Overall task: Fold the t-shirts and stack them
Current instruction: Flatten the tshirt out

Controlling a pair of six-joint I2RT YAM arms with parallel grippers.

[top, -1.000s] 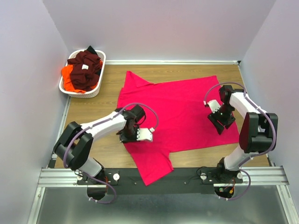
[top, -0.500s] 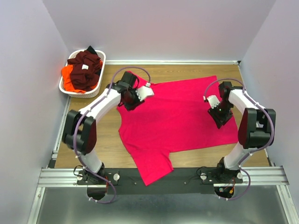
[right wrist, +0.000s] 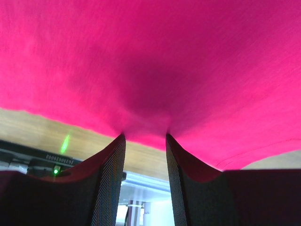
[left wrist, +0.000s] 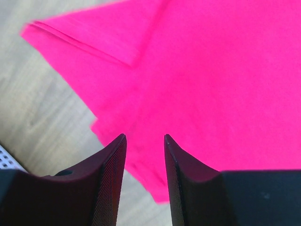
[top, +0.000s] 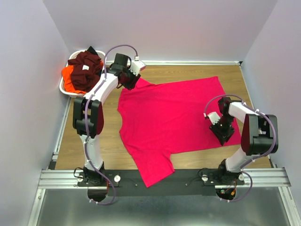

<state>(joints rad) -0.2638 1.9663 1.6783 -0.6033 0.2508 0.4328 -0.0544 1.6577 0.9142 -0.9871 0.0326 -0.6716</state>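
The bright pinkish-red t-shirt [top: 174,113] lies spread flat on the wooden table, one sleeve at the far left and one hanging towards the near edge. My left gripper [top: 130,82] hovers open and empty over the far-left sleeve; in the left wrist view [left wrist: 144,137] the shirt [left wrist: 211,70] and its folded sleeve edge lie below the jaws. My right gripper [top: 223,133] is open, its tips pressing on the shirt's right part; in the right wrist view [right wrist: 145,136] the cloth [right wrist: 164,56] dents at the tips. A dark maroon t-shirt [top: 87,66] and an orange t-shirt [top: 69,80] lie heaped together.
The white oval basket [top: 94,93] holding the maroon and orange shirts stands at the far-left corner, just left of my left gripper. Walls close in the table on three sides. A metal rail [top: 164,179] runs along the near edge.
My left arm has swung from the shirt's near-left edge out to the far-left sleeve by the basket. My right gripper has moved nearer along the shirt's right side.
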